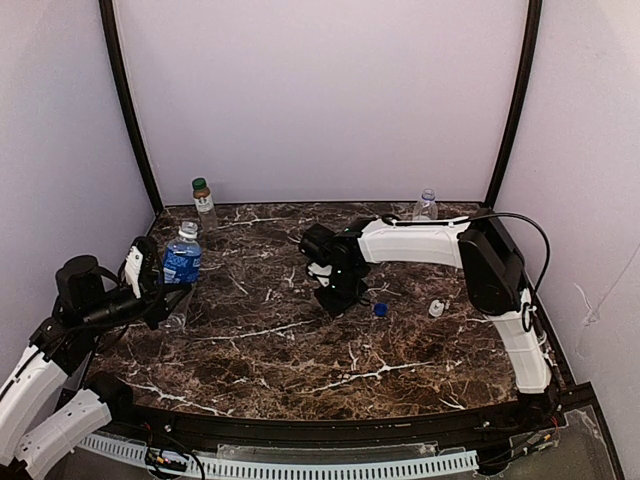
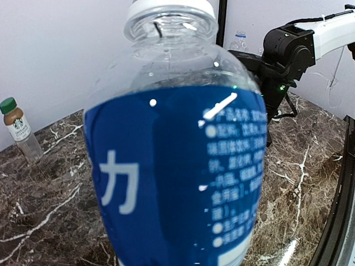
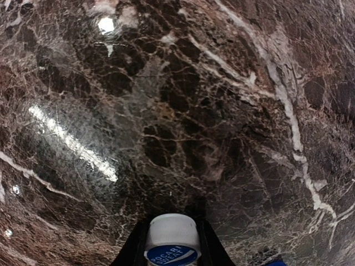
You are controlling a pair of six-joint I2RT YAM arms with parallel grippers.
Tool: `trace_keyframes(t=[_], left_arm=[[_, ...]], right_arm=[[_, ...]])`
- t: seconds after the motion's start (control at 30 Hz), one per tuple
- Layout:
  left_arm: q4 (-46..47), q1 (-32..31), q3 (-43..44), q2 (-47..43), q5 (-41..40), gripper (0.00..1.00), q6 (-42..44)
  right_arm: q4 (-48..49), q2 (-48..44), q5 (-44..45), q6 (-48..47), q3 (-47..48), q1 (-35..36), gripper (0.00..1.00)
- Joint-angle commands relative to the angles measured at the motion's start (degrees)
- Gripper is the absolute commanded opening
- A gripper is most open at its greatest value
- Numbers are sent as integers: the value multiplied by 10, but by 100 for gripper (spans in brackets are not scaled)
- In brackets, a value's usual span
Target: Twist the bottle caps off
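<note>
My left gripper (image 1: 160, 292) is shut on a clear bottle with a blue label (image 1: 182, 260) and holds it upright at the table's left edge. That bottle (image 2: 177, 166) fills the left wrist view and hides the fingers. My right gripper (image 1: 336, 300) points down at mid-table, shut on a white cap with a blue printed top (image 3: 173, 238), just above the marble. A brownish bottle with a green cap (image 1: 203, 200) stands at the back left and also shows in the left wrist view (image 2: 19, 130). A small clear bottle (image 1: 425, 205) stands at the back right.
A loose blue cap (image 1: 380, 310) and a loose white cap (image 1: 436, 308) lie on the dark marble table (image 1: 300, 360), right of my right gripper. White walls and black corner posts close the back and sides. The right arm (image 1: 420, 242) stretches across the back right.
</note>
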Motion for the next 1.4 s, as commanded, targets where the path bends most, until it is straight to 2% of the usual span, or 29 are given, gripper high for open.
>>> trace_keyframes(t=[0.0,0.07,0.1,0.23,0.33,0.4,0.47,0.53,0.6,0.67,0.83,1.07,1.27,1.37], left_arm=[[66,17,-32,-27,69,9,-35],[67,18,-41,-33,97,9,-26],[68,19,-44,-35,104,9,-21],[76,19,-55,-42,144,10,-14],[87,19,-59,-45,189,12,-12],[97,19,-60,-46,212,13,-11],[105,18,-59,-46,228,14,-8],[111,18,-56,-45,241,15,-6],[115,18,-52,-42,252,15,-4],[114,18,-50,-40,257,16,-4],[109,18,-43,-40,259,16,-3],[112,18,-43,-41,262,16,-7],[117,18,-43,-40,259,16,-9],[115,18,-42,-40,260,16,-7]], right_arm=[[-14,11,-28,17,2,-4,56],[-26,9,-24,19,12,-4,90],[-33,5,-19,19,21,-4,98],[-46,-37,-15,2,80,1,99],[38,-113,-62,-69,93,32,99],[159,-181,-142,-132,51,66,98],[319,-246,-251,-171,-21,94,98],[481,-286,-327,-165,-87,118,97],[599,-291,-345,-127,-107,129,95],[632,-264,-347,-86,-75,133,93],[620,-196,-349,-57,5,143,88],[602,-157,-332,-35,32,148,73],[593,-134,-328,-23,27,147,44],[591,-130,-336,-23,28,146,20]])
